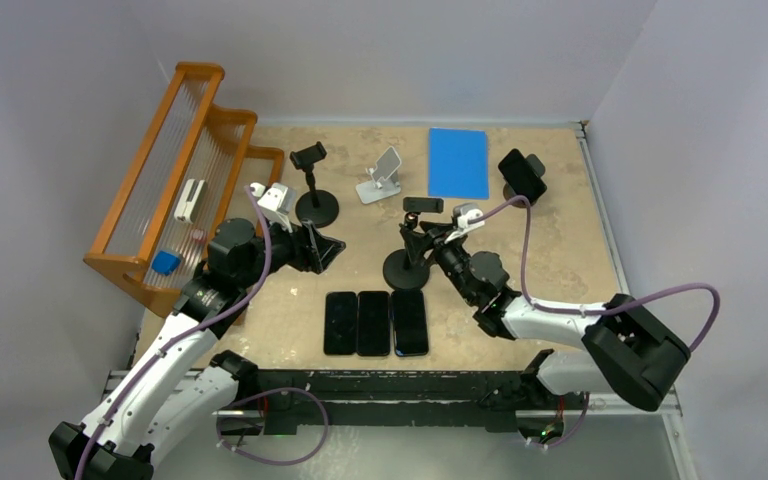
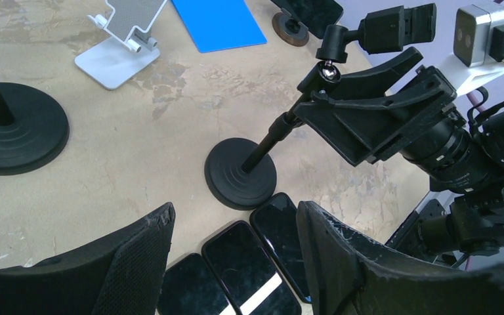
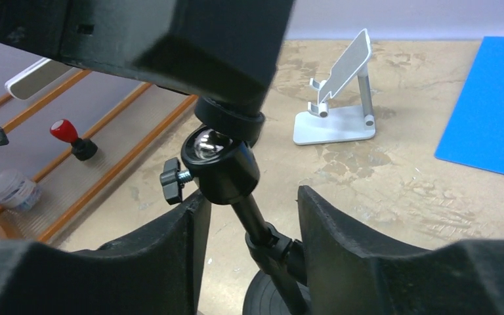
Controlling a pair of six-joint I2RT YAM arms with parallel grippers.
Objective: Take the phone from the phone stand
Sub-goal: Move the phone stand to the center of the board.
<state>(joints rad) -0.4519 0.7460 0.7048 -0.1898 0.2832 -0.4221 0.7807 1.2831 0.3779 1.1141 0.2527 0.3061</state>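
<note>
Top camera: high, behind my bases, looking down over the whole table. Left wrist camera: low, past my left fingers, facing across toward my right arm, mid range. Right wrist camera: very close on the black stand, my right fingers framing it. All three views share the black stand and the white stand.

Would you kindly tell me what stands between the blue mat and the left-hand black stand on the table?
The empty white phone stand stands between them, as seen in the top view.
</note>
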